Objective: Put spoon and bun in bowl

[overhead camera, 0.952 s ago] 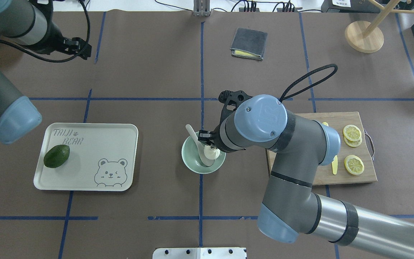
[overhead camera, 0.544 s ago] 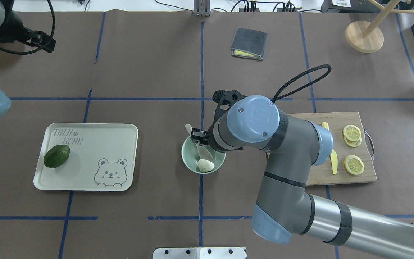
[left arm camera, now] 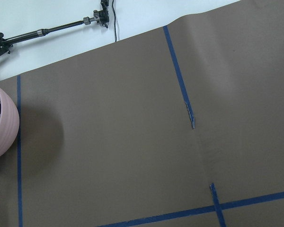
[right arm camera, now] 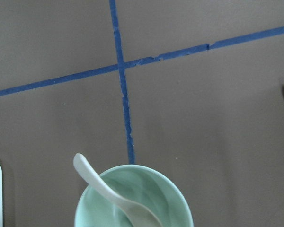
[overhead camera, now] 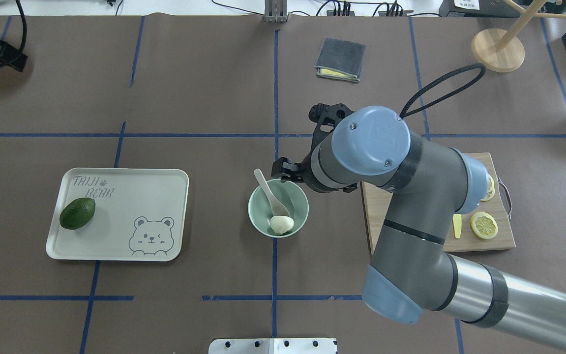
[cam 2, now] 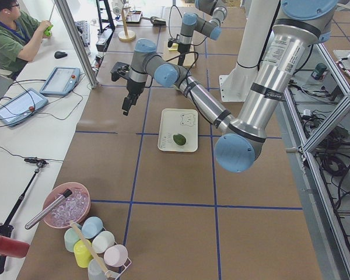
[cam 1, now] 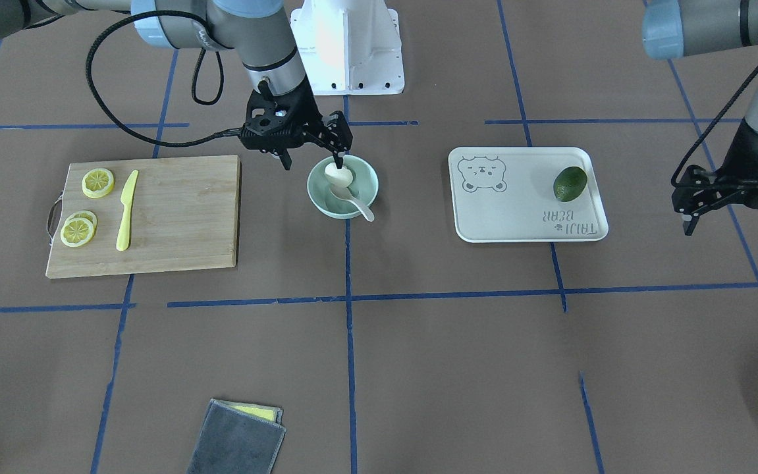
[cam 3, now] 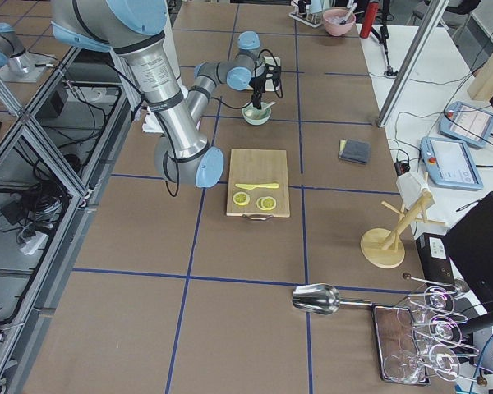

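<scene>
The mint-green bowl (overhead camera: pixel 299 199) stands at the table's middle. The whitish spoon (overhead camera: pixel 266 189) lies in it, with its handle sticking over the far-left rim. The white bun (overhead camera: pixel 282 224) lies in the bowl's near side, on the spoon's scoop. The front view shows the bowl (cam 1: pixel 367 191), the spoon (cam 1: pixel 359 208) and the bun (cam 1: pixel 338 175). My right gripper (cam 1: pixel 311 159) is open and empty, just above the bowl's rim on the cutting-board side. Its wrist view shows the bowl (right arm camera: pixel 177 198) and the spoon (right arm camera: pixel 100 181) at the bottom edge. My left gripper (cam 1: pixel 729 227) is open and empty, far off beyond the tray.
A white bear-print tray (overhead camera: pixel 130 196) holds an avocado (overhead camera: pixel 77 213) left of the bowl. A wooden cutting board (overhead camera: pixel 479 243) with lemon slices (overhead camera: pixel 484 225) and a yellow knife (overhead camera: pixel 457 225) lies on the right. A grey cloth (overhead camera: pixel 340 60) lies at the back.
My right gripper let go of the bun, which now lies in the bowl, then rose and drew back from the bowl. My left arm has swung away to the far left.
</scene>
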### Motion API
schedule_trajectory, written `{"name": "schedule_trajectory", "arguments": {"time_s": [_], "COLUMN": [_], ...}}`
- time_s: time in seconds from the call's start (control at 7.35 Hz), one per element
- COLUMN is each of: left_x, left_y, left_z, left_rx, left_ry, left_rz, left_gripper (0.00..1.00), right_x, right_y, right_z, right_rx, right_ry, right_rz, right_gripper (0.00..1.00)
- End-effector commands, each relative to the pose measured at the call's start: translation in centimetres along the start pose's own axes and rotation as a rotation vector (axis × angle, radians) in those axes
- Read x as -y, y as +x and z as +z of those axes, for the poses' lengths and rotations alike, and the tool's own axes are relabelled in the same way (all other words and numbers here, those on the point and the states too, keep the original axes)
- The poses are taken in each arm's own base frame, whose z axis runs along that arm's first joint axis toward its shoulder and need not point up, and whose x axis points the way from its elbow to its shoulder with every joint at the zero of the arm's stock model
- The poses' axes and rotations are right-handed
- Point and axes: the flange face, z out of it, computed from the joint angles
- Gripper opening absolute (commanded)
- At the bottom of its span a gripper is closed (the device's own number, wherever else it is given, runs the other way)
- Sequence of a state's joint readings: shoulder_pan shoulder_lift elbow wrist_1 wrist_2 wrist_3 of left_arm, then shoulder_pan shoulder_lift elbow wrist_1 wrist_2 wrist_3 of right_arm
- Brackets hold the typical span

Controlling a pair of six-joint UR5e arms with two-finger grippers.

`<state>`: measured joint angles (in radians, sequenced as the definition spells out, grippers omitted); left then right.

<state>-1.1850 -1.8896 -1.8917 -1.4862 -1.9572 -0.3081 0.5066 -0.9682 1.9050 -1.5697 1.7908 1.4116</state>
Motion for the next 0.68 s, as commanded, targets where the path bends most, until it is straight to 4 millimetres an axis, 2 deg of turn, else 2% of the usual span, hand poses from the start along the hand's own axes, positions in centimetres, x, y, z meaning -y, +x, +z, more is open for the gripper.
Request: {"name": "schedule_trajectory", "arguments": {"time_s": [0.0,0.14,0.27,0.41,0.54], "left_x": [-1.2,-2.7,-3.4,-5.8,-8.4], "left_y": [-7.9,-10.9,-14.1,-17.9,-21.3], "left_z": [0.7,1.9,1.8,2.9,4.0], "left_rx": [-0.02,-0.024,-0.038,-0.095,-0.153], "left_ry": [-0.052,-0.086,-0.097,-0.128,-0.152], "left_rz": [0.058,0.087,0.088,0.074,0.065], "left_gripper": [1.0,1.0,1.0,1.0,1.0], "right_x": [4.0,6.6,9.3,11.8,14.4], "right_y": [4.6,7.9,11.7,15.5,20.5], "right_z": [-3.9,-4.3,-5.1,-6.1,-7.6], "right_rx": [-0.073,-0.091,-0.107,-0.119,-0.126], "right_ry": [0.002,-0.032,-0.05,-0.073,-0.093], "right_rz": [-0.099,-0.106,-0.15,-0.184,-0.219], "right_gripper": [1.0,1.0,1.0,1.0,1.0]}}
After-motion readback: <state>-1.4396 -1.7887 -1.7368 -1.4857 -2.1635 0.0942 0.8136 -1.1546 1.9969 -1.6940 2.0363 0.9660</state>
